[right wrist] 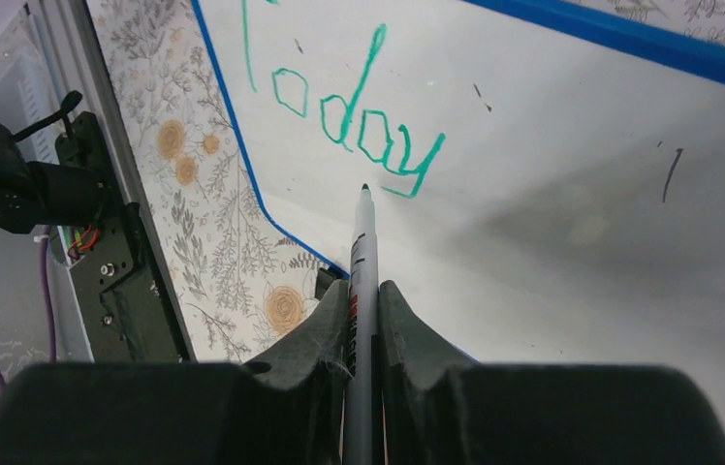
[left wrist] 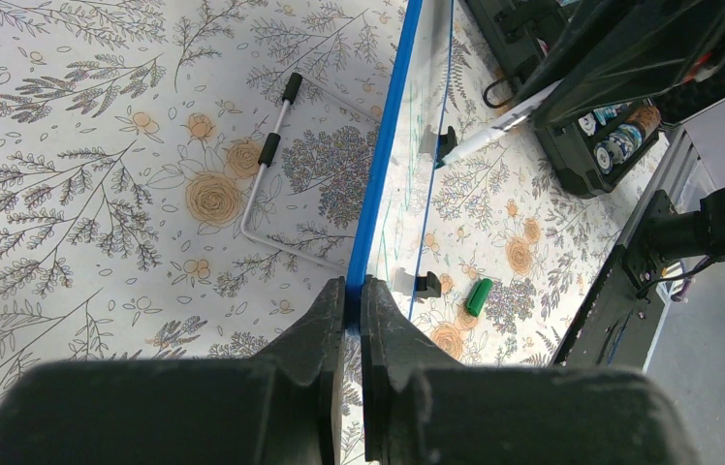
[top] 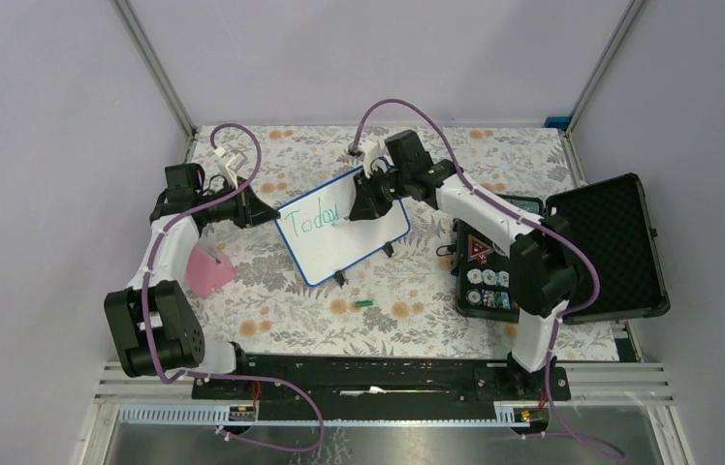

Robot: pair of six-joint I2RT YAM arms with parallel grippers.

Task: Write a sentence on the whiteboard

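Right gripper clenched on marker, tip just under the sentence, reading "Today" so far; left gripper pinching frame of the whiteboard, mid-table; advised: brace firmly, press lightly, space next word rightward.

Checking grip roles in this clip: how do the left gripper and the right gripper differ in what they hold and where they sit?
The left gripper clamps the whiteboard by its blue frame; the right gripper clamps a marker. The left gripper sits at the whiteboard's edge, off the writing face; the right gripper hangs over that face, marker tip just under the green Today. Both are shut.
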